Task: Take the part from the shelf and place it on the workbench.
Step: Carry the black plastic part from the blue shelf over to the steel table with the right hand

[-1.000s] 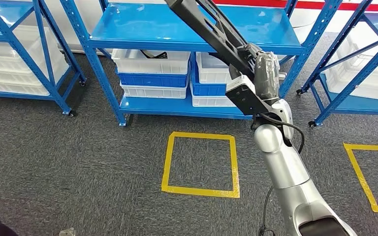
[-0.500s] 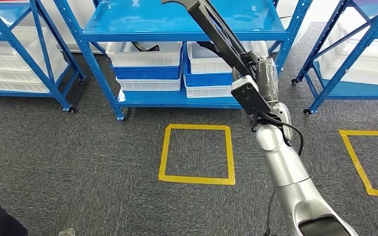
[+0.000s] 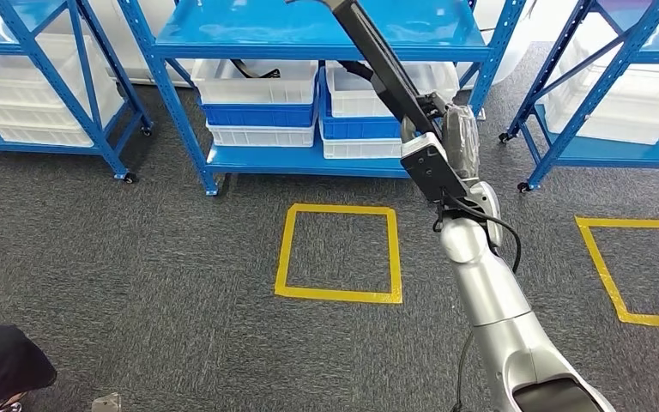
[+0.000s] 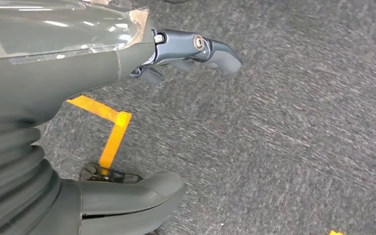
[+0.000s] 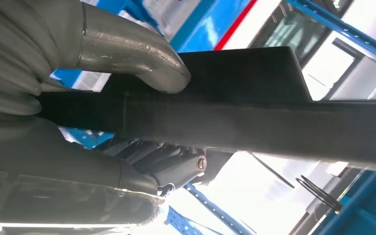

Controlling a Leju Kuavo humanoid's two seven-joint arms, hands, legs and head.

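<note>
The part (image 3: pixel 377 60) is a long black bar. My right hand (image 3: pixel 450 142) grips its lower end, and the bar slants up and to the left across the front of the blue shelf (image 3: pixel 309 39). In the right wrist view the thumb (image 5: pixel 127 54) lies over the part (image 5: pixel 254 117) and the darker fingers wrap it from the other side. My left hand (image 4: pixel 78 78) hangs over grey carpet with fingers and thumb apart and nothing in it.
White and blue bins (image 3: pixel 262 107) stand on the shelf's lower levels. A yellow tape square (image 3: pixel 339 294) marks the carpet before the shelf, with another tape outline (image 3: pixel 601 266) to the right. More blue racks stand at the left (image 3: pixel 34 77) and right (image 3: pixel 618 146).
The whole picture has shifted, so the camera has moved: the shelf and tape square sit higher and a little further left. My right hand still holds the part the same way.
</note>
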